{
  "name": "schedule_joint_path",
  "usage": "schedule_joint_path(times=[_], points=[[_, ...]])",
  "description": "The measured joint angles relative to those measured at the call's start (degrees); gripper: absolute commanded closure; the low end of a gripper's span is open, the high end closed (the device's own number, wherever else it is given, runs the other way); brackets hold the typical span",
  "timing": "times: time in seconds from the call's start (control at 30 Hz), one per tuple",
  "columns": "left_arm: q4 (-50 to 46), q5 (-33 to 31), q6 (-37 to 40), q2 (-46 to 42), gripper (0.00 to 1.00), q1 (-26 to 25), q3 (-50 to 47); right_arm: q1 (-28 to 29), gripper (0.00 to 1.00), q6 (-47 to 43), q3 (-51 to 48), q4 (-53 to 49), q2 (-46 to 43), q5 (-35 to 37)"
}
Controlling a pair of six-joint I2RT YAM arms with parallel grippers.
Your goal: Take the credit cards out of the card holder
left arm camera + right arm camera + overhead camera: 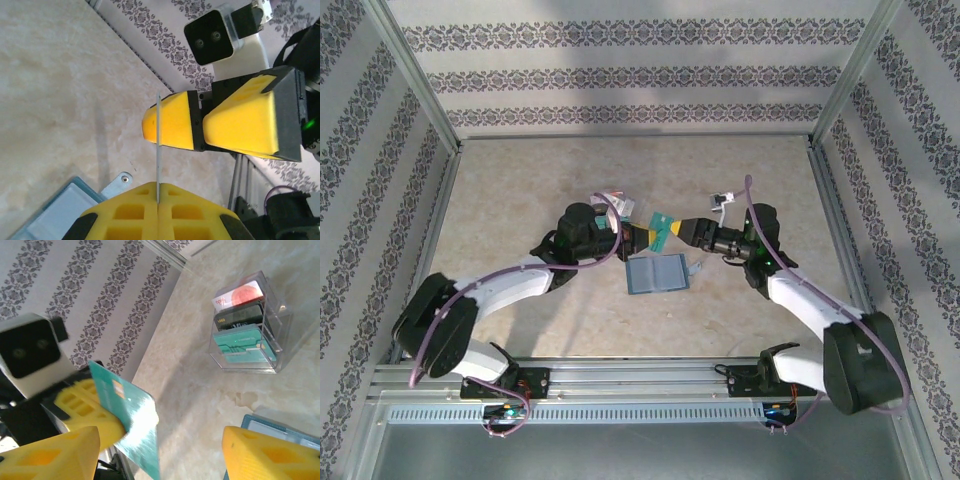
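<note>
A teal-green credit card (661, 221) hangs in the air between my two grippers, above the table. My left gripper (642, 238) is shut on it; in the left wrist view the card (158, 145) shows edge-on, rising from the closed gripper (158, 194). My right gripper (682, 230) stands open facing it. In the right wrist view the card (131, 415) sits beside the left finger of that gripper (160, 440) without being pinched. The slate-blue card holder (657, 273) lies open on the table below, and is also seen from the wrists (52, 217) (280, 426).
A clear acrylic stand (276, 322) holds a whitish-red card (239, 295), a black card (239, 317) and a teal one (242, 345); it sits behind the left arm (617, 207). Metal frame rails and patterned walls enclose the table.
</note>
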Motion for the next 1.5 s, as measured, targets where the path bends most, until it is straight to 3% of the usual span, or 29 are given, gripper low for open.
schedule_joint_path(times=[0.33,0.53,0.8,0.93,1.1,1.27,1.43,1.5], points=[[-36.39,5.64,32.83,-3.87,1.0,0.0,12.57,0.72,0.38,-15.13,1.62,-18.32,-13.14,-0.22],[-47.58,10.67,42.42,-4.02,1.0,0.0,15.41,6.93,0.38,-24.7,5.55,-28.44,-15.45,0.57],[-54.73,15.45,48.02,-3.76,1.0,0.0,18.23,15.17,0.41,-34.4,9.86,-38.1,-14.67,4.17],[-56.48,17.27,49.55,-3.54,1.0,0.0,18.23,15.21,0.55,-36.7,10.4,-39.67,-12.85,4.52],[-58.69,18.05,50.75,-2.08,1.0,0.0,19.12,17.14,0.63,-38.36,10.84,-40.76,-11.32,3.93],[-60.19,18.67,51.25,-0.63,1.0,0.0,19.87,18.56,0.77,-40.02,11.78,-41.18,-10.25,2.19],[-62.29,19.3,51.91,0.76,1.0,0.0,21.24,18.53,0.99,-41.13,11.93,-41.55,-9.05,1.73],[-63.06,19.5,52.09,1.44,1.0,0.0,21.81,18.53,1.0,-41.53,11.96,-41.92,-9.03,1.75]])
